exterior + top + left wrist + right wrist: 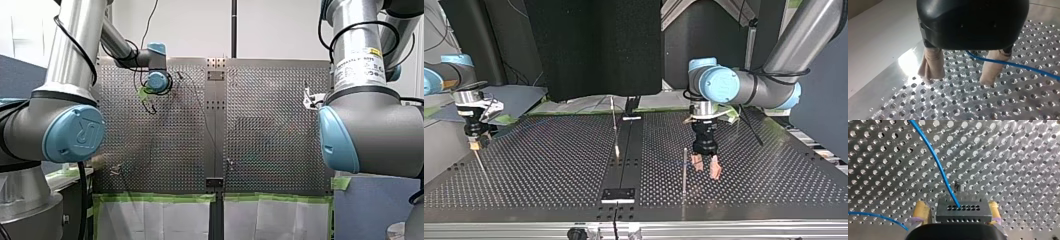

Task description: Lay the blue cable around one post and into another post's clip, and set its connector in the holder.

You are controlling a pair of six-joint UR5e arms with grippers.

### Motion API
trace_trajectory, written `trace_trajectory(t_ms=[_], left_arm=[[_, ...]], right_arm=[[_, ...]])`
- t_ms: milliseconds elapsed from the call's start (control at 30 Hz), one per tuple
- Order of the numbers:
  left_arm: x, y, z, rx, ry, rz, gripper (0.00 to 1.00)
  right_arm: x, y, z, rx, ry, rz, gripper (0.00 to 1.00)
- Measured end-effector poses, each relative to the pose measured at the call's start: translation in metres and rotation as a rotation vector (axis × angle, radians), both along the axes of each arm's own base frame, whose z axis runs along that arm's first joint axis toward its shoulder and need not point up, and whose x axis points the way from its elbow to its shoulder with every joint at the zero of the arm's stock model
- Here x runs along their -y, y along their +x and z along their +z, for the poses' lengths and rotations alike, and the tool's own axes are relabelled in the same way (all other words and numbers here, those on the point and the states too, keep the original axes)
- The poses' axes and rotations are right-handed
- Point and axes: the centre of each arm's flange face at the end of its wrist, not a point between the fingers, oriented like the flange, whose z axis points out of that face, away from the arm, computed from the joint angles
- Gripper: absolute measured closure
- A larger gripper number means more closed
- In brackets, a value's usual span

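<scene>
The blue cable point(935, 160) runs across the perforated plate and ends in a hole of a black block with rows of holes point(963, 210). That block sits between the yellow-padded fingers point(921, 210) of my right gripper point(958, 211), which is open, with a gap showing at one finger. A second stretch of the blue cable point(1028, 68) passes between and past the beige pads point(931, 65) of my left gripper point(960, 72), open just above the plate and holding nothing. In the top view my left gripper point(705, 167) hangs beside a thin post point(684, 170).
Another thin post point(614, 130) stands near the dark centre strip point(619, 195). A short metal stud point(959, 187) rises just ahead of the black block. My right gripper point(474, 141) is at the plate's edge at the top view's left. Green tape lines the front view's near edge.
</scene>
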Motion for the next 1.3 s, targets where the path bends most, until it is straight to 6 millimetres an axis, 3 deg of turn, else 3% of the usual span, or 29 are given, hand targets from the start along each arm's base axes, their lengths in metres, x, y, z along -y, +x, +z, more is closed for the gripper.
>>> trace_trajectory(t_ms=[800,1300], left_arm=[[-0.0011,-0.0006,-0.0006,-0.008,-0.003,0.004,0.0],[0.0051,0.0004,0.0058,0.025,-0.124,-0.089,0.0]], right_arm=[[0.0027,-0.0009,0.0026,0.017,-0.019,-0.002,0.0],[0.0027,-0.0008,0.0027,0.014,-0.019,-0.001,0.0]])
